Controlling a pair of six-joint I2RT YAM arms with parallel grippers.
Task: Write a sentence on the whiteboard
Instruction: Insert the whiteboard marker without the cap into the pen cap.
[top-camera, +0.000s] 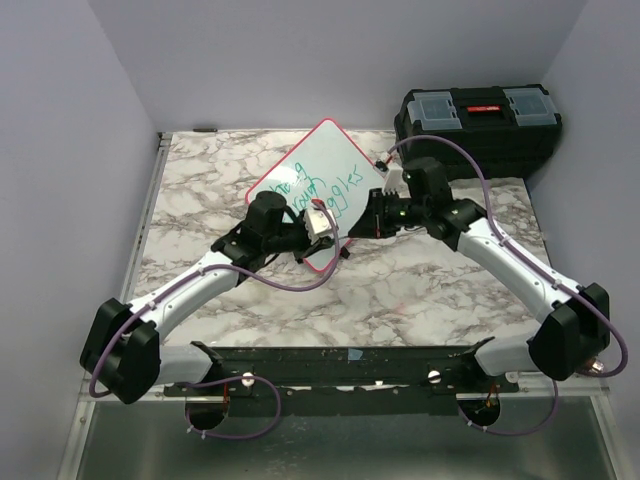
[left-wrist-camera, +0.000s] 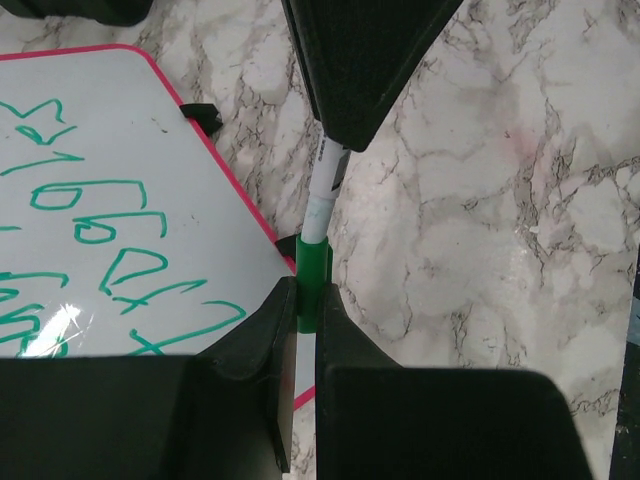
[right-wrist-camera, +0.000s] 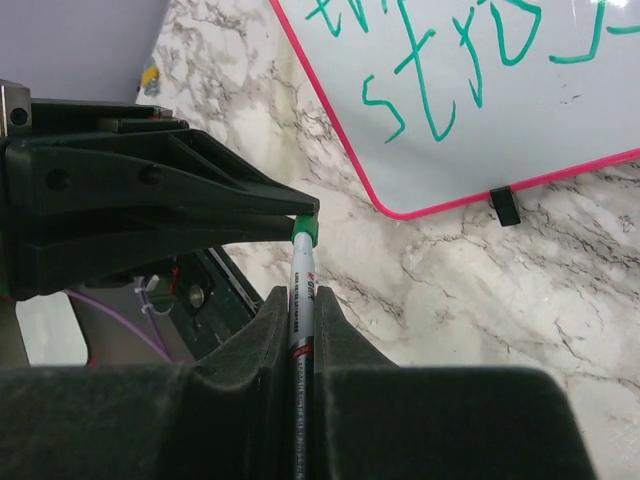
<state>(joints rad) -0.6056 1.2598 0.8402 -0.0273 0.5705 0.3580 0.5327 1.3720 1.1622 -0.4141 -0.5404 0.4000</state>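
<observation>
Saw whiteboard (top-camera: 330, 150) at far centre of table (top-camera: 200, 200), green sentence (top-camera: 312, 190) filling it. Found left gripper (left-wrist-camera: 306, 320) clamped on green cap (left-wrist-camera: 312, 265), right gripper (right-wrist-camera: 300, 315) clamped on marker barrel (right-wrist-camera: 302, 285), beside board's near corner. Judged capping in hand; needed straight push together next.

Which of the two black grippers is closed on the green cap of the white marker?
The left gripper: its jaws pinch the green cap, while the right gripper clamps the marker's white barrel.

One pink-framed glossy white whiteboard (top-camera: 322, 150), one green-capped white marker (left-wrist-camera: 320, 200), one black plastic toolbox (top-camera: 478, 125), two black grippers: left gripper (left-wrist-camera: 308, 300), right gripper (right-wrist-camera: 300, 305).
</observation>
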